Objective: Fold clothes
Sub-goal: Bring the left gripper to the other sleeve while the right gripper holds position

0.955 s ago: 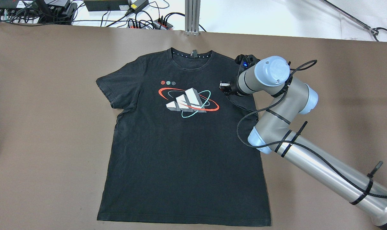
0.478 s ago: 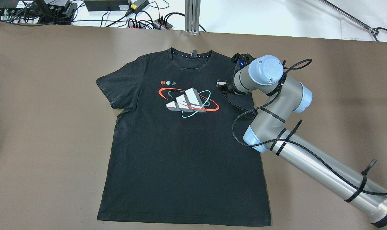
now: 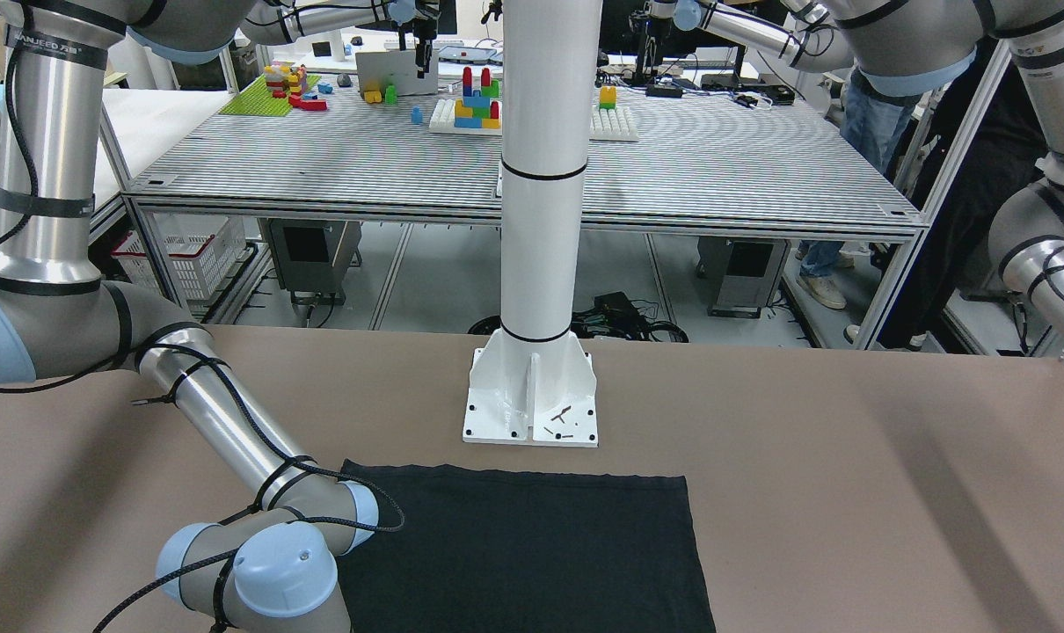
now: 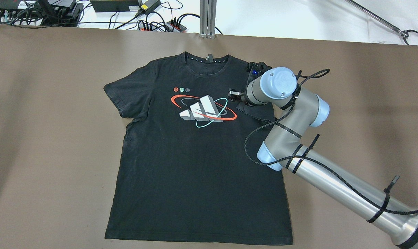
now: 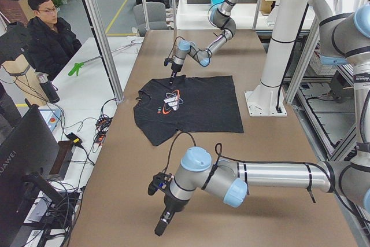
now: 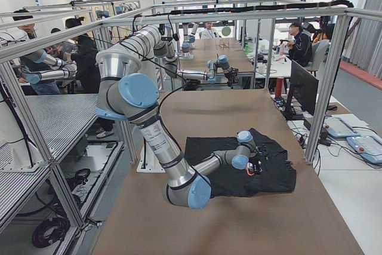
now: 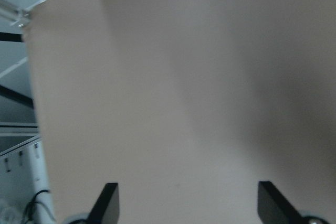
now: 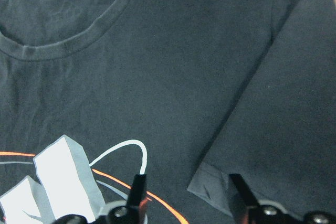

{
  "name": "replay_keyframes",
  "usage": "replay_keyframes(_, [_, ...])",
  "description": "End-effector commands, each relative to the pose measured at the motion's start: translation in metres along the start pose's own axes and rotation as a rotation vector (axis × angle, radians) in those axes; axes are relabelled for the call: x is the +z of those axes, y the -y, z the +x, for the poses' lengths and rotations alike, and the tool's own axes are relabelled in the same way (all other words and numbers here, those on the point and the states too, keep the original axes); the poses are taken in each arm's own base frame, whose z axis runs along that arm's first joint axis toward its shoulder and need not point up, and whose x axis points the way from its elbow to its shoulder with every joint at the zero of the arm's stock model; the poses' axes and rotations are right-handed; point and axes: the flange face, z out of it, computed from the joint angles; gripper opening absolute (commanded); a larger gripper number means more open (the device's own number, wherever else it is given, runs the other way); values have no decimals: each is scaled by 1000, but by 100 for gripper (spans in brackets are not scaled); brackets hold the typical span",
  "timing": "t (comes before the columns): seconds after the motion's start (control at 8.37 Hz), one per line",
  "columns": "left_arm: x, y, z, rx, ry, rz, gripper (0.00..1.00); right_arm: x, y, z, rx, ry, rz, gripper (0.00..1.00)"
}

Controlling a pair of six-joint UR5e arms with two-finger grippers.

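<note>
Overhead exterior shows the black T-shirt [image 4: 195, 166] lying flat, front side up, near the middle of the brown tabletop [image 4: 50, 138]. Its collar [image 4: 207, 61] is toward the far edge and its bottom hem is toward the robot. On the chest there is a print [image 4: 203, 109] of white blocks with a red ring and a teal ring around them.

The right arm [image 4: 333, 181] comes in from the lower right of this view and bends over the shoulder of the shirt on that side. The right tool [image 4: 234, 95] hangs low over the chest, just beside the print. Under the wrist, the sleeve [image 4: 245, 110] of that side is turned inward and lies on the chest. The other sleeve [image 4: 121, 93] lies spread out on the tabletop.

In the right wrist-mounted view, the two fingers [image 8: 137, 190] of this tool stand with a gap between them, and the hem of the turned sleeve passes through this gap. Whether they pinch the cloth or only stand over it, I cannot tell.

In the exterior left view, the left tool [image 5: 163, 224] points down at bare tabletop, well apart from the shirt. Its own camera shows it released, the fingers wide apart and only tabletop between them.

In the exterior front-facing view, the bottom hem lies near the base of the white pillar [image 3: 541, 220], with a strip of tabletop between them.
</note>
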Motion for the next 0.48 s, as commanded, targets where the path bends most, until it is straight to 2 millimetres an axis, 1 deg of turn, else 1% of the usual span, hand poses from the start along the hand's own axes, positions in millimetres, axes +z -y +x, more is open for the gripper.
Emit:
replay_keyframes(0.0, [10,101,155,-154,-287,-15,91,2,-7,0,-3,0,3,95])
replay_keyframes(0.12, [10,116,179,-215,-306,-21,93,4,-10,1,-4,-1,0,95])
replay_keyframes(0.24, [21,114,206,-195,-324,-45,93,4,-11,0,-5,0,-1,95])
replay_keyframes(0.36, [29,134,242,-191,-348,-61,93,1,-11,3,-3,3,1,95])
